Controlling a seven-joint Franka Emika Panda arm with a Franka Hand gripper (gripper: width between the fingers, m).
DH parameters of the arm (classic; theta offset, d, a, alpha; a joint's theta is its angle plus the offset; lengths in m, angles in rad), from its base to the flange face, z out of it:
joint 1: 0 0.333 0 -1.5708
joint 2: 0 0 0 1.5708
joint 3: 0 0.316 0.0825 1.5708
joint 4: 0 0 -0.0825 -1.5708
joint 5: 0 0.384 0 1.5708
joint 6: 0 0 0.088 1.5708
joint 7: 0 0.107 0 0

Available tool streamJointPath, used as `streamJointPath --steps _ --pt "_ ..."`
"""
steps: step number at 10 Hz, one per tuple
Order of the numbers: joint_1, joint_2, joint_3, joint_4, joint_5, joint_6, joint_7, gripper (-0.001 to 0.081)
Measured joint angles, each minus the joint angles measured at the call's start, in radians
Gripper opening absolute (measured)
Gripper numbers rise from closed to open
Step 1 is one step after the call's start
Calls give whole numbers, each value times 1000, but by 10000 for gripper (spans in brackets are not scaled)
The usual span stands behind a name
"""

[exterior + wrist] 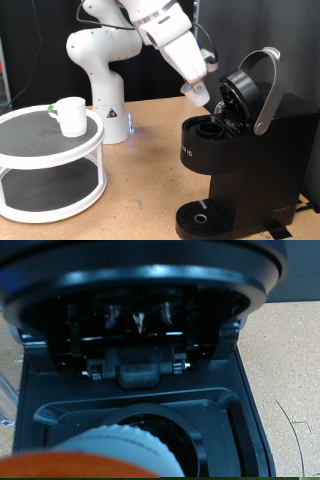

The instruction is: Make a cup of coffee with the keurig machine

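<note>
Nearest the lens in the wrist view, a pale pod (110, 452) with an orange-tan edge fills the foreground, blurred, directly ahead of the fingers and over the dark round brew chamber (150, 430) of the keurig machine (235, 150). We judge from this that the fingers (199, 96) pinch the pod, though neither fingertip is clearly visible, so the grip itself cannot be confirmed.

Risks, as we judge them. The pod appears off-centre over the chamber in the wrist view; if lowered so, its rim could catch the chamber edge and sit tilted. The raised lid (240, 95), with its needle assembly exposed just beyond the fingers, stands close to the hand; a small drift towards it could strike the lid or its grey handle (268, 90). A loose pinch could drop the pod outside the chamber.

Pose. In the exterior view the arm reaches down at a slant from the exterior view's top, wrist tilted, with the fingers just above the open chamber and just short of the lid.

The cup (70, 115) stands well apart from the fingers, upright on the upper tier of a white round shelf (50, 150) on the surface (140, 185), not under the spout.
</note>
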Motion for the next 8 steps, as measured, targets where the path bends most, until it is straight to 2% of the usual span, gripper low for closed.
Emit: streamJointPath --steps 3,8 --pt "1 42 15 -1 0 45 -1 431" --pt "10 102 39 0 29 70 -37 431"
